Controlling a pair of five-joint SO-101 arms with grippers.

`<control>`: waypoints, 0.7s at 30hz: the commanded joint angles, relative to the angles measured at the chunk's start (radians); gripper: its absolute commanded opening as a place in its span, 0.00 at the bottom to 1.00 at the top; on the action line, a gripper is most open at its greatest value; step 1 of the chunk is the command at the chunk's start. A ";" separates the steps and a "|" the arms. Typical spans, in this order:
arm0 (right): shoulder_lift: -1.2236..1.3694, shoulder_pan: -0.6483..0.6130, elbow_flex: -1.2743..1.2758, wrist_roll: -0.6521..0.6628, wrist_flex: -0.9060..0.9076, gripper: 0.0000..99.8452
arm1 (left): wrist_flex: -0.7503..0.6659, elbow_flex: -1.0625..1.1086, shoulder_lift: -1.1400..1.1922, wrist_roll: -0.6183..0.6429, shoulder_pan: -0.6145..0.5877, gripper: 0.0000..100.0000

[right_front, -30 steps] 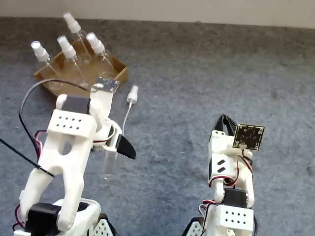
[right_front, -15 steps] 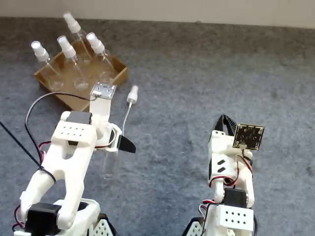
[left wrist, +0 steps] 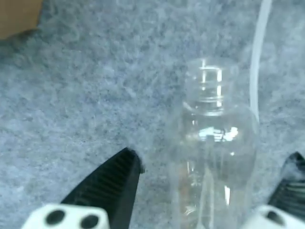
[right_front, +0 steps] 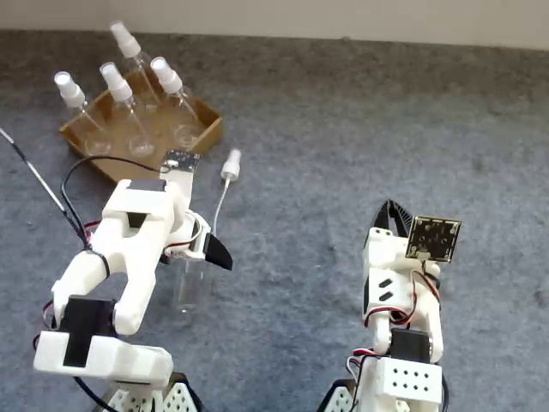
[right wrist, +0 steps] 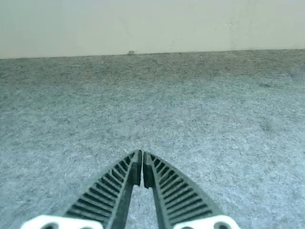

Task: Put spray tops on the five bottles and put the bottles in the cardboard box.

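A clear bottle with no top sits on the grey carpet, its open neck pointing away from my left wrist. My left gripper is open, with one black finger on each side of the bottle, not pressing it. A white spray top with its long thin tube lies just beyond the bottle. The cardboard box at the far left holds several capped bottles. My right gripper is shut and holds nothing; it hovers over bare carpet at the near right.
A pale wall borders the carpet at the far side. Open carpet stretches between the two arms and to the right of the box. A black cable loops beside the left arm.
The left arm has come down around the bottle. The bottle, spray top, box and right arm have stayed put.
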 commanded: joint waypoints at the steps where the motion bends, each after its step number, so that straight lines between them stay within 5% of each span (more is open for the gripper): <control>1: -0.004 -0.015 0.177 0.006 0.004 0.01 | -0.012 -0.050 0.004 -0.003 -0.013 0.32; 9: -0.004 -0.015 0.177 0.006 0.004 0.01 | -0.064 -0.047 0.010 -0.009 -0.005 0.05; 21: -0.004 -0.015 0.177 0.006 0.004 0.01 | -0.015 -0.170 -0.001 -0.005 -0.004 0.06</control>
